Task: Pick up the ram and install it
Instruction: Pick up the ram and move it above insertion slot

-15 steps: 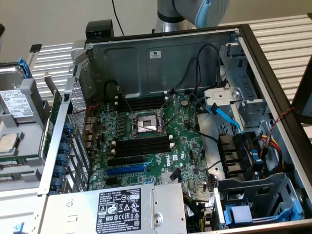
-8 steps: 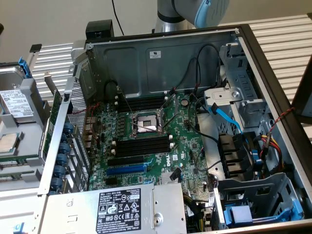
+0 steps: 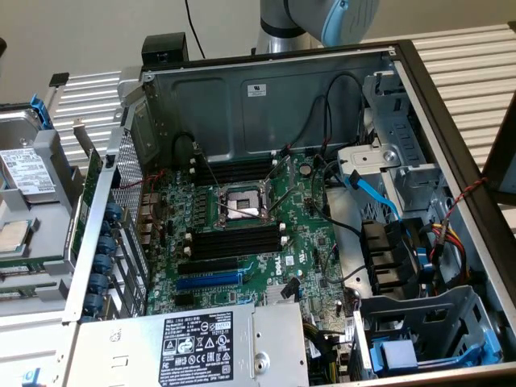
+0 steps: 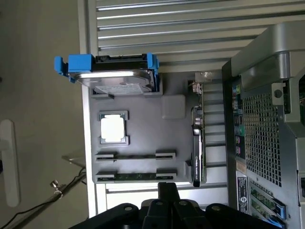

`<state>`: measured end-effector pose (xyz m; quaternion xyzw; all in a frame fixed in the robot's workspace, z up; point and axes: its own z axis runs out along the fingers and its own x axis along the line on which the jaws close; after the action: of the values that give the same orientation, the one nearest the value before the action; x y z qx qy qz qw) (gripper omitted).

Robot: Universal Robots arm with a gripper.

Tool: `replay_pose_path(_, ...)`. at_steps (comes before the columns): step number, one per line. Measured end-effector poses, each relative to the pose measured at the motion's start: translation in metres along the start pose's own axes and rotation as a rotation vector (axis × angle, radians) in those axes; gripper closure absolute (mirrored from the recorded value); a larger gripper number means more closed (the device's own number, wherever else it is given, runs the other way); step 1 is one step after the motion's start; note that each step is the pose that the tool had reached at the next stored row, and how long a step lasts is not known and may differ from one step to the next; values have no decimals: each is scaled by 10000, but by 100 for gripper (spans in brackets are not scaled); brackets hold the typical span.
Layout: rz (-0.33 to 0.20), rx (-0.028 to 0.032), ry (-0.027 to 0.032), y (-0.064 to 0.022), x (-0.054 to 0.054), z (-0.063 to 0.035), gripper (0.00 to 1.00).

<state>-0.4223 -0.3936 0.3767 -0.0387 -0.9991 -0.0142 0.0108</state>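
Observation:
The ram [image 4: 135, 156] is a thin dark strip standing on edge between two end holders in a grey parts tray [image 4: 174, 107]. A second like strip [image 4: 135, 176] stands parallel to it. My gripper [image 4: 167, 186] hangs above the tray beside that second strip, black fingers pressed together, nothing between them. In the exterior view the arm's [image 3: 322, 16] grey and blue joint sits behind the open computer case. The motherboard's [image 3: 306, 234] long black memory slots [image 3: 238, 242] lie beside the processor socket [image 3: 240, 203], with more slots [image 3: 238, 171] on its far side.
The tray also holds a hard drive in blue brackets [image 4: 114, 76], a processor [image 4: 113, 129] and an expansion card on edge [image 4: 196, 148]. Inside the case are a blue expansion slot [image 3: 208, 280], power supply [image 3: 193, 343], cables and drive cages [image 3: 403, 161]. The case's perforated rear wall [image 4: 262, 133] stands beside the tray.

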Motion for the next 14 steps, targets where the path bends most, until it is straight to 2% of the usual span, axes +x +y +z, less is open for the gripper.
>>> replay_pose_path(14, -2466, 56, 68, 0, 0, 16, 89)
